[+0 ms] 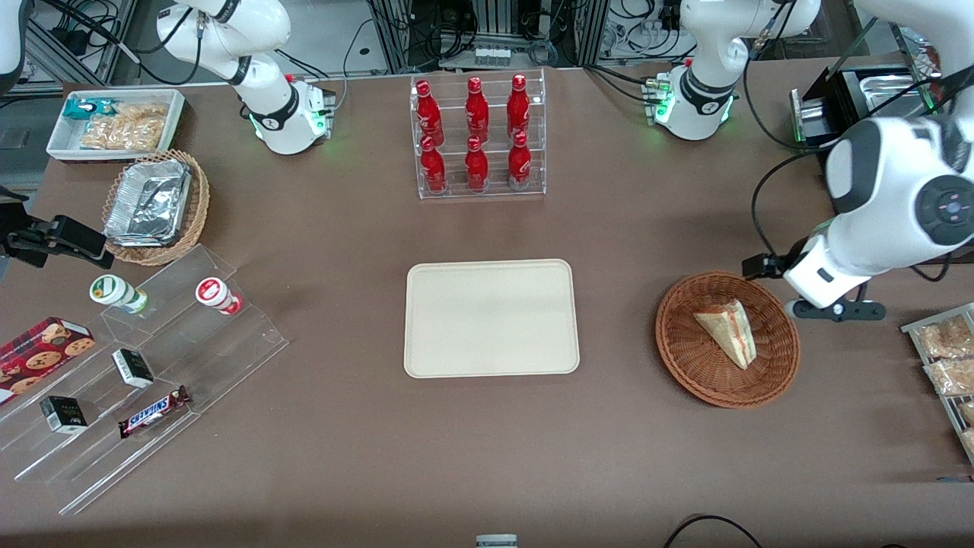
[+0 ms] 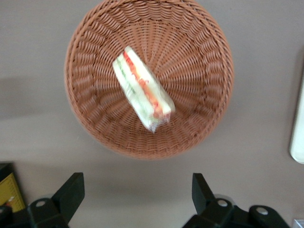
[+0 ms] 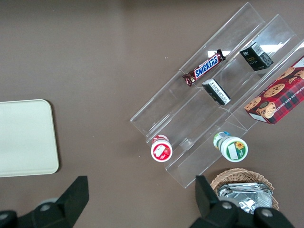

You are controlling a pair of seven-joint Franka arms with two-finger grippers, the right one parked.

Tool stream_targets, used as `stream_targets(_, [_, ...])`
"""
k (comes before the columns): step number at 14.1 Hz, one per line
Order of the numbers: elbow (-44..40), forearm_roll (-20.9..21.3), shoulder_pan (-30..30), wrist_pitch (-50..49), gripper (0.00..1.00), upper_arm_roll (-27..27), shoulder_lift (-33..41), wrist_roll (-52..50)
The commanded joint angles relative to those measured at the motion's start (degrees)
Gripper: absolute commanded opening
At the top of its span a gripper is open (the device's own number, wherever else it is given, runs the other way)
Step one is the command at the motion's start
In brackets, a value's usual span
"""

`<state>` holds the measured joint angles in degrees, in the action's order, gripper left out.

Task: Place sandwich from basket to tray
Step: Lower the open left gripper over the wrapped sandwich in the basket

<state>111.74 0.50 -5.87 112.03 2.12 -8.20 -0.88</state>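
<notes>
The sandwich (image 1: 727, 329), a pale bread wedge with red and green filling, lies in the round reddish-brown basket (image 1: 685, 365). In the left wrist view the sandwich (image 2: 142, 90) lies near the middle of the basket (image 2: 80, 109). The cream tray (image 1: 491, 318) lies flat mid-table, beside the basket toward the parked arm's end; its edge shows in the left wrist view (image 2: 298, 133). My left gripper (image 1: 833, 310) hovers above the table just outside the basket's rim, toward the working arm's end. In the left wrist view the gripper (image 2: 137, 192) is open and empty, its fingers wide apart.
A clear rack of red bottles (image 1: 478, 137) stands farther from the front camera than the tray. Bagged snacks (image 1: 947, 358) lie near the working arm. A stepped acrylic stand (image 1: 152, 365), a tan basket with foil containers (image 1: 156, 205) and a white snack bin (image 1: 114, 122) sit toward the parked arm's end.
</notes>
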Motion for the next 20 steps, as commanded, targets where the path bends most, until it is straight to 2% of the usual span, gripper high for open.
stream_targets(1, [9.35, -0.50, -0.63, 11.59, 1.00, 0.60, 2.14, -1.22])
stream_targets(3, [12.27, -0.59, -0.63, 16.45, 1.00, 0.60, 1.79, -7.96])
stream_targets(7, [12.89, -0.77, -0.63, 22.78, 1.00, 0.60, -1.37, -27.20])
stream_targets(11, [14.03, -0.77, -0.72, 30.42, 1.00, 0.52, -4.36, -41.54])
stream_targets(18, [13.69, -0.86, -0.81, 32.29, 1.00, 0.52, -9.37, -43.51])
stream_targets(19, [13.68, -0.86, -0.90, 32.20, 0.90, 0.43, -9.64, -43.51])
stream_targets(20, [13.68, -0.86, -0.90, 31.77, 0.71, 0.43, -9.64, -43.33])
